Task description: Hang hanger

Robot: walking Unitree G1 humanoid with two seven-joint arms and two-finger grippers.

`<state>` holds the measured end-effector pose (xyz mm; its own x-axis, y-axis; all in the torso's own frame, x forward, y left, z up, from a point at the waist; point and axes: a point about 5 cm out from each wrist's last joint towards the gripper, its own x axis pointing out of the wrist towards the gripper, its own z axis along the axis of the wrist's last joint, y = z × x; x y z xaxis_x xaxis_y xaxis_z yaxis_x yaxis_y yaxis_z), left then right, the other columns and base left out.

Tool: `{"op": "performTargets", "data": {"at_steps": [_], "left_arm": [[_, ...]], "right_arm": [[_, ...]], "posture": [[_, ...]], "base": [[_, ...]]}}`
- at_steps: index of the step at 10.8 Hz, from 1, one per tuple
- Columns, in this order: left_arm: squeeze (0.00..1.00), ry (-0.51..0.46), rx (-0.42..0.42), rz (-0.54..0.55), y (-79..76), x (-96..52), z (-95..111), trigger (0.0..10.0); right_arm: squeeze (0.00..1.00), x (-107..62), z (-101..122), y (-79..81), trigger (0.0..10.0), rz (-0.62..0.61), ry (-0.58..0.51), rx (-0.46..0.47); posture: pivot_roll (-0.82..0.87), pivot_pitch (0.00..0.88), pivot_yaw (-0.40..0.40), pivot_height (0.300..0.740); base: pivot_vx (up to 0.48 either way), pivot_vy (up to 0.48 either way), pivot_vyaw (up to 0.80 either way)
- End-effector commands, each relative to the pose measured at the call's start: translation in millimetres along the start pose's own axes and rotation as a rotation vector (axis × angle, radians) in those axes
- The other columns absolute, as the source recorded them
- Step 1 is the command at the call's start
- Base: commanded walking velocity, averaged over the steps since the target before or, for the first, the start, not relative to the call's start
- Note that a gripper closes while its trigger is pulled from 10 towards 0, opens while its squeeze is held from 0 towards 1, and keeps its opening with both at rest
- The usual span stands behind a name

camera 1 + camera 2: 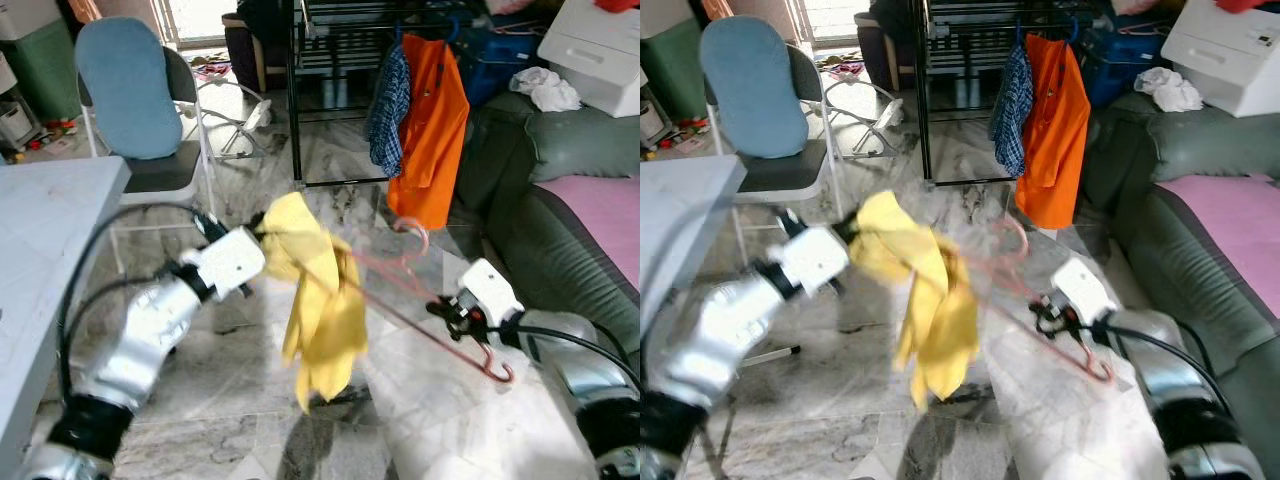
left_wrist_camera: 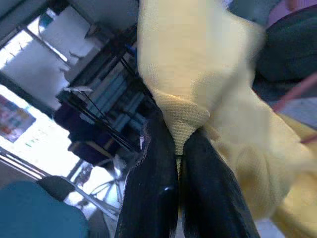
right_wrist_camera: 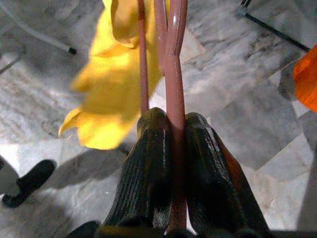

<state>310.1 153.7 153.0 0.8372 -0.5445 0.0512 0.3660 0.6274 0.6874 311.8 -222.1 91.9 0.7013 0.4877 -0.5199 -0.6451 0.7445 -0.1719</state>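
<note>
1. Our right gripper (image 3: 171, 148) is clamped tight on a bar of the pink hanger (image 1: 420, 300), which sits at about four o'clock of the head view, low and in front of us.
2. Our left gripper (image 2: 178, 158) pinches a fold of the yellow garment (image 1: 315, 300) at about nine o'clock of centre; the cloth droops between our two arms and is partly draped on the hanger.
3. The black rack (image 1: 345, 60) stands at twelve o'clock, well apart from us, with an orange shirt (image 1: 430, 130) and a checked shirt (image 1: 385, 110) already hanging on it.
4. We judge the step in hand to be draping the garment over the hanger; the hanging itself is not yet done.
5. Next we need to close in on the rack, raise the hanger's hook above the rail, and keep the garment from slipping off.
</note>
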Motion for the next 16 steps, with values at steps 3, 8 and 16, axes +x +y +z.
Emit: {"op": "performTargets", "data": {"at_steps": [3, 8, 16], "left_arm": [[0.0, 0.094, -0.027, 0.082, -11.4, -2.8, -11, 10.0], [0.0, 0.317, -0.169, -0.086, -55.7, 5.5, -40, 10.0], [0.0, 0.233, -0.229, 0.166, 4.1, -4.9, -15, 10.0]], "right_arm": [[0.0, 3.0, 20, 13.4, 10.0, 0.134, -0.105, 0.004], [0.0, -11.0, 16, 41.2, 10.0, 0.438, -0.074, -0.078], [0.0, -10.3, -11, 41.5, 10.0, 0.36, 0.046, -0.129]], "posture": [[-0.06, 0.011, 0.01, 0.74], [-0.09, 0.0, 0.018, 0.74], [-0.07, 0.0, 0.032, 0.74]], "base": [[0.0, 0.0, 0.0], [0.0, 0.0, 0.0], [0.0, 0.0, 0.0]]}}
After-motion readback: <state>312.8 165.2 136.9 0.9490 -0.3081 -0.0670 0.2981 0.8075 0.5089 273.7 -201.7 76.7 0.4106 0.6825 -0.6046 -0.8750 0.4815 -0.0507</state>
